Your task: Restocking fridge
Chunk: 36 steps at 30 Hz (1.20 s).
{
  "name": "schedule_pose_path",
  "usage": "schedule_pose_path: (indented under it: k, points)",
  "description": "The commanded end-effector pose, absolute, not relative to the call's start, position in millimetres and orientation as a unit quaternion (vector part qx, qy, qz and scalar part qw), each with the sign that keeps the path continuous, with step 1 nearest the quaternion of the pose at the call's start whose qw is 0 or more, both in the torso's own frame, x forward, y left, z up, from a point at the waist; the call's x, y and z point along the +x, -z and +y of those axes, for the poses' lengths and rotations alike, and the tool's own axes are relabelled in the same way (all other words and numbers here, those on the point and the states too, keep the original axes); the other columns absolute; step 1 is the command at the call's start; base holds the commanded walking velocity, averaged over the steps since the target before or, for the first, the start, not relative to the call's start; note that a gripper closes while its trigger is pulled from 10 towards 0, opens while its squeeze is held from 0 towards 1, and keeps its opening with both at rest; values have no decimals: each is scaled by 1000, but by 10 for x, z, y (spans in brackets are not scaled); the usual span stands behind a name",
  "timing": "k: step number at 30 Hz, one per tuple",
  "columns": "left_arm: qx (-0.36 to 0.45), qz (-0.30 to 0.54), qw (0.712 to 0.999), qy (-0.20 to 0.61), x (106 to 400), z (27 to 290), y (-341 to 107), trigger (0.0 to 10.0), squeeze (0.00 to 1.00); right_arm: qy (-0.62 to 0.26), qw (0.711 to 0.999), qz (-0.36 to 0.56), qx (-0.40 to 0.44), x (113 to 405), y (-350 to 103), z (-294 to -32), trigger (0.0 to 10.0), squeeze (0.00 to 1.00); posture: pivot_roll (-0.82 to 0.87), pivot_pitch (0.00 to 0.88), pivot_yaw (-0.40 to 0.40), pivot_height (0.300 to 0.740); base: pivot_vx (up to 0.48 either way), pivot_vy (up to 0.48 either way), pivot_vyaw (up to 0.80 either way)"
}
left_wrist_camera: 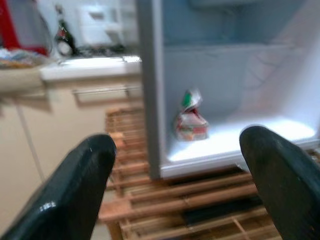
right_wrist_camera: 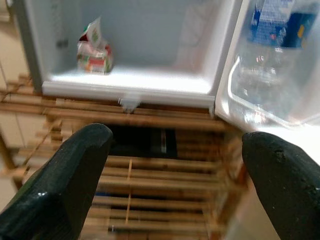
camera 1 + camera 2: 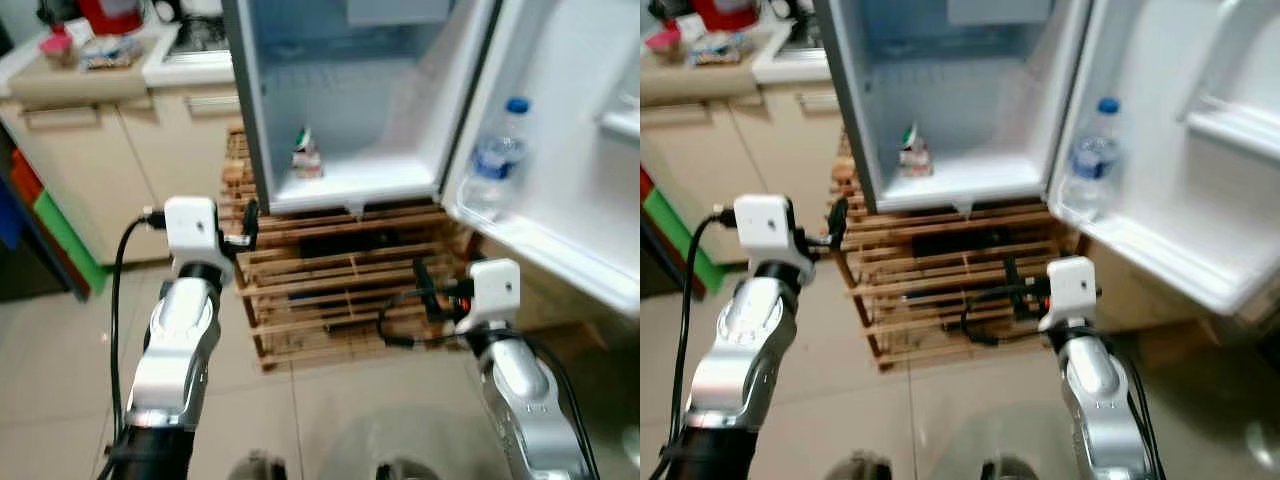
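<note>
The small fridge (image 3: 345, 195) stands open on a wooden rack. A small carton (image 3: 305, 155) sits upright on its floor, near the left wall. A clear water bottle (image 3: 497, 160) with a blue cap stands in the lower shelf of the open door (image 3: 570, 110) on the right. My left gripper (image 3: 250, 224) is raised in front of the fridge's left edge, open and empty; its wrist view faces the carton (image 1: 191, 120). My right gripper (image 3: 425, 286) hovers lower, before the rack and below the door's hinge side, also open and empty, with the bottle (image 2: 270, 55) ahead of it.
The slatted wooden rack (image 3: 330, 290) carries the fridge and holds dark items between its slats. A kitchen counter (image 3: 90, 80) with cream cabinets stands to the left, cluttered on top. Green and blue bins (image 3: 62, 235) sit at the far left. Tiled floor (image 3: 60, 350) lies below me.
</note>
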<state>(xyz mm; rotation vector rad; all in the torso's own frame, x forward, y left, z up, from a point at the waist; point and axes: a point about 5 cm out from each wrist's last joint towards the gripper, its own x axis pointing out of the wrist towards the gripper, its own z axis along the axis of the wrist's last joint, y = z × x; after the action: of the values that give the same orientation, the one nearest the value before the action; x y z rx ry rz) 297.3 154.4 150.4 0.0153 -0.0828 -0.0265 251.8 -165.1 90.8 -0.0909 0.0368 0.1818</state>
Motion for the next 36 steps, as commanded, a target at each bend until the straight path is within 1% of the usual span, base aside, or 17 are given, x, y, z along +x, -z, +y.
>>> schedule_pose_path:
  k: [1,7,10,11,12,14,15,17,20,21,22,23,27,30,34,35,36]
  points:
    - [10,-42,999,20,2985,1533,-1510,10000,0,-101,994,17,-45,2516,-926,-1620,10000,0,-202,8,48,716,0,-465,0]
    - [7,-39,999,27,3000,1505,-1487,10000,0,-102,992,42,-53,2461,-819,-1675,10000,0,-212,3,55,716,0,-464,0]
    - [7,-38,999,27,3005,1505,-1476,10000,0,-97,990,76,-67,2314,-679,-1813,10000,0,-212,0,52,716,0,-465,0]
    - [7,-37,999,27,3008,1507,-1471,10000,0,-92,989,93,-75,2244,-604,-1888,10000,0,-221,0,48,716,0,-465,0]
    - [4,-31,999,25,3016,1509,-1449,10000,0,-73,983,134,-100,2078,-433,-2095,10000,0,-224,0,48,716,0,-465,0]
    - [3,-29,999,25,3018,1508,-1441,10000,0,-67,981,147,-107,2025,-386,-2161,10000,0,-224,0,48,716,0,-465,0]
    - [2,-27,999,23,3024,1513,-1428,10000,0,-34,979,171,-111,1949,-315,-2320,10000,0,-237,0,52,716,0,-465,0]
    - [0,-25,999,23,3033,1516,-1418,10000,0,1,972,199,-122,1878,-241,-2476,10000,0,-237,0,52,716,0,-461,0]
    - [-8,-10,1000,21,3076,1509,-1373,10000,0,23,943,287,-169,1691,-37,-2734,10000,0,-257,0,60,716,0,-293,0]
    - [-11,5,1000,19,3107,1513,-1331,10000,0,26,925,322,-200,1595,25,-2861,10000,0,-261,0,63,716,0,0,0]
    - [-11,5,1000,19,3107,1513,-1331,10000,0,26,925,322,-200,1595,25,-2861,10000,0,-261,0,63,716,0,0,0]
    - [-8,41,999,25,3140,1520,-1212,10000,0,71,918,331,-205,1545,18,-3065,10000,0,-268,0,70,716,0,0,0]
    - [12,105,994,4,3187,1654,-953,10000,0,167,916,288,-223,1623,-182,-3418,10000,0,-277,4,76,716,0,0,0]
    - [46,168,985,-10,3177,1764,-707,10000,0,216,925,204,-239,1848,-502,-3555,10000,0,-287,9,84,716,0,0,0]
    - [77,212,974,-16,3151,1795,-564,10000,0,208,939,90,-257,2232,-967,-3445,10000,0,-292,10,84,716,0,0,0]
    - [77,212,974,-16,3151,1795,-564,10000,0,208,939,90,-257,2232,-967,-3445,10000,0,-292,10,84,716,0,0,0]
    - [90,212,973,-4,3155,1741,-553,10000,0,199,943,52,-261,2402,-1139,-3340,10000,0,-291,13,81,716,0,0,0]
